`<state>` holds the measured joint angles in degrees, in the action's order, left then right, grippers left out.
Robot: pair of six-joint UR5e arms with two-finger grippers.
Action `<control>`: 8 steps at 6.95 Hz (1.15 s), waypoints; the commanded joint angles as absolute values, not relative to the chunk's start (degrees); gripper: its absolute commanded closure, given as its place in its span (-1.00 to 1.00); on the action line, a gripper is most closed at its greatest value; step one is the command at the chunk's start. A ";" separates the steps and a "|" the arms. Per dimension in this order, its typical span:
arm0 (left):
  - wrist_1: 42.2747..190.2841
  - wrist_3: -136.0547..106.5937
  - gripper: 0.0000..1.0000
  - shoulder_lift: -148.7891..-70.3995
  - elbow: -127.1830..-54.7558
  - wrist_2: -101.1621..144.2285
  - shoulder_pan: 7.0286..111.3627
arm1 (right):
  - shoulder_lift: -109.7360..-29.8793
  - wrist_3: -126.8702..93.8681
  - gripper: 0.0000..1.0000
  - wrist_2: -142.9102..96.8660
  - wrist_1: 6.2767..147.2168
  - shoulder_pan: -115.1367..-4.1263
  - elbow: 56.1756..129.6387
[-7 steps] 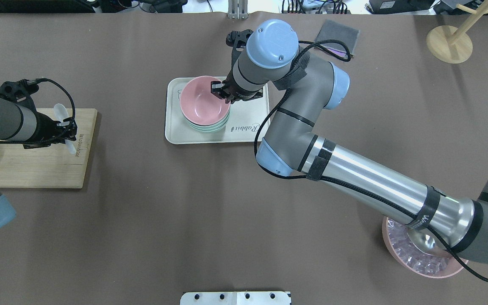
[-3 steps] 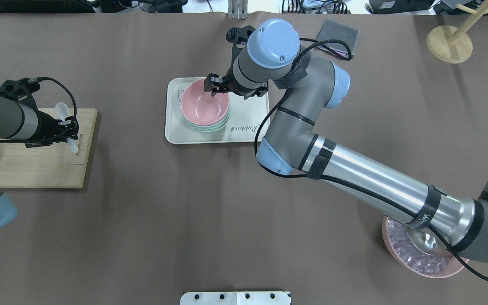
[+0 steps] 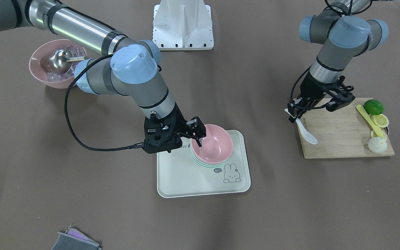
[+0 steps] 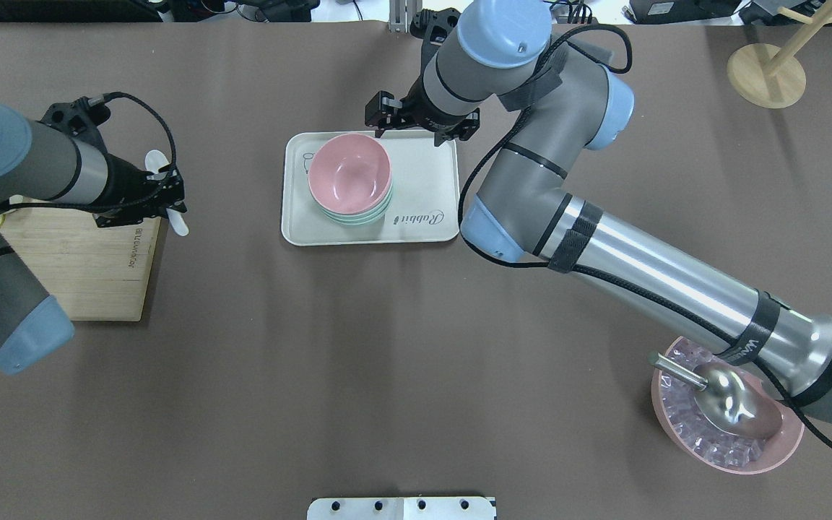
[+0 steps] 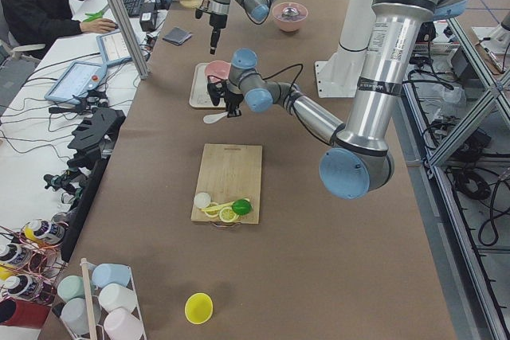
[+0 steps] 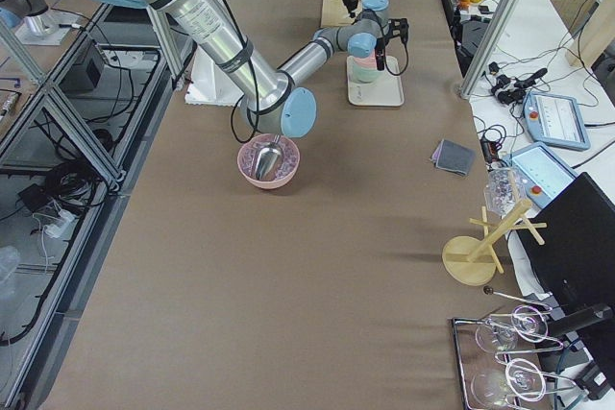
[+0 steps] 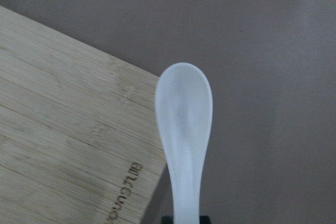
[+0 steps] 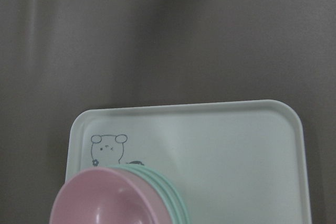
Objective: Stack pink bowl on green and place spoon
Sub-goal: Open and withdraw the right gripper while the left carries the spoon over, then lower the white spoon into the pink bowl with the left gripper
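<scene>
Spoon (image 7: 184, 124) sits clenched in left pincer (image 4: 169, 195); right pincer (image 3: 199, 134) released, pink bowl (image 4: 349, 173) atop green (image 4: 358, 217)

Bright, even light pours from overhead, and only soft, faint shadows fall on the brown desk (image 4: 358, 361). There's a glint inside the pink bowl (image 4: 349, 175) and glare on the metal scoop (image 4: 730, 406). The wrist close-ups run softer: the spoon (image 7: 185, 129) looks slightly hazy.

Left gripper (image 4: 167, 198), pointing down, clamped on spoon (image 7: 184, 124); right gripper (image 4: 422, 121), pointing down, jaws apart.
</scene>
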<state>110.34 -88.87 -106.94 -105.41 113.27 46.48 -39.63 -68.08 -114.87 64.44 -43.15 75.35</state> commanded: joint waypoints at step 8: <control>103.36 -100.02 1.00 -133.66 -91.17 109.70 36.48 | -53.70 -52.47 -1.00 -127.00 64.78 -56.16 82.53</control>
